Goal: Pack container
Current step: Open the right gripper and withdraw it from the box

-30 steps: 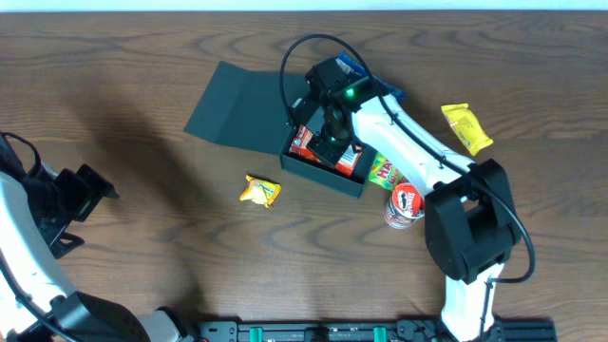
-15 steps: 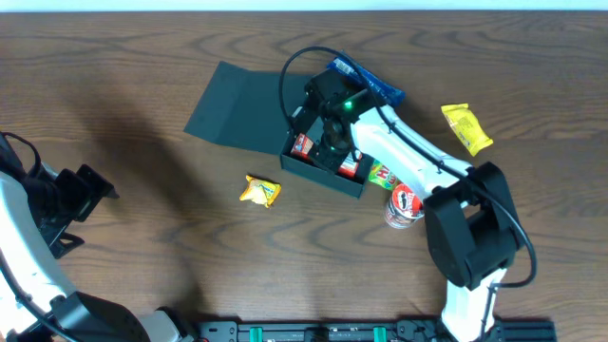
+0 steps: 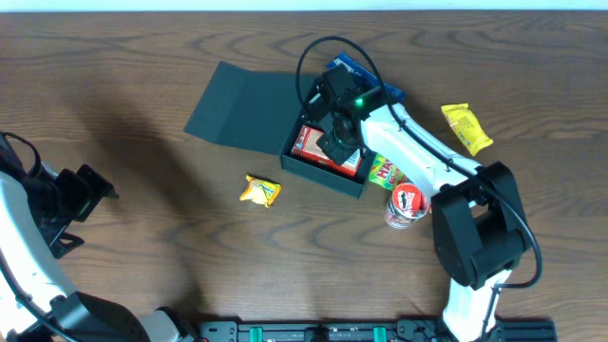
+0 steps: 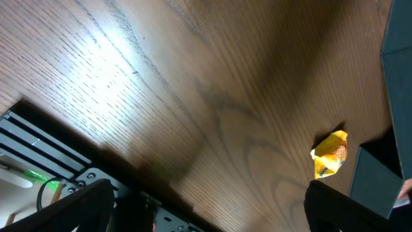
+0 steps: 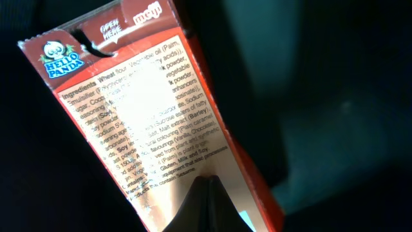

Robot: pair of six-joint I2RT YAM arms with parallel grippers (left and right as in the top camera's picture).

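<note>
Where the container (image 3: 323, 177) lies open on the table (image 3: 142, 57), we find the right gripper (image 3: 338, 148) above its interior, fingers closed and empty, over the red carton (image 3: 309, 142). Well apart to the container's left, the left gripper (image 3: 90, 187) stands open, holding nothing.

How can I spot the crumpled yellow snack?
Find the dark box in the middle of the table. Just left of its near corner, a small snack lies alone on the wood. It is crumpled and yellow-orange; the other yellow packet is flat, far right.
</note>
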